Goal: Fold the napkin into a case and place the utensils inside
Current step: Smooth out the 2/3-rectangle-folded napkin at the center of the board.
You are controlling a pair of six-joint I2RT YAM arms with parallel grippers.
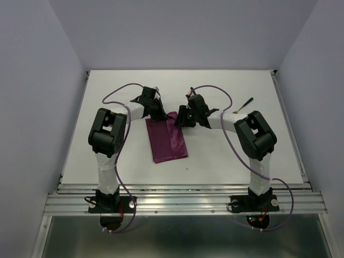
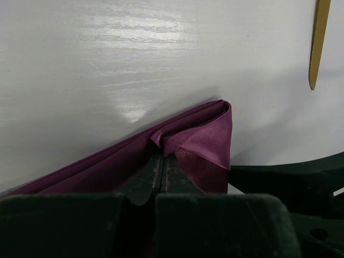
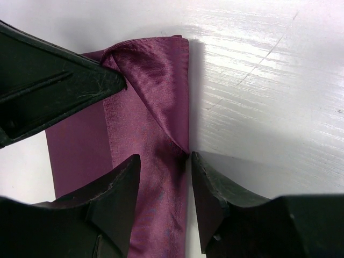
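Napkin (image 1: pixel 167 141): folded into a broad rectangle, far end between both grippers.
Left gripper (image 2: pixel 157 164): clamped on the napkin's corner fold.
Right gripper (image 3: pixel 165 161): jaws apart, astride the napkin's edge.
Utensil (image 1: pixel 245 104): well right of the napkin.
Advised: hold the pinch firm, close squarely, crease evenly.

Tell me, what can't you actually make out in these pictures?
1. Top view: the far end of the napkin, hidden under the left gripper and right gripper.
2. Top view: the utensil, too small to tell its kind.
3. Left wrist view: a gold utensil tip, its handle cut off by the top edge.
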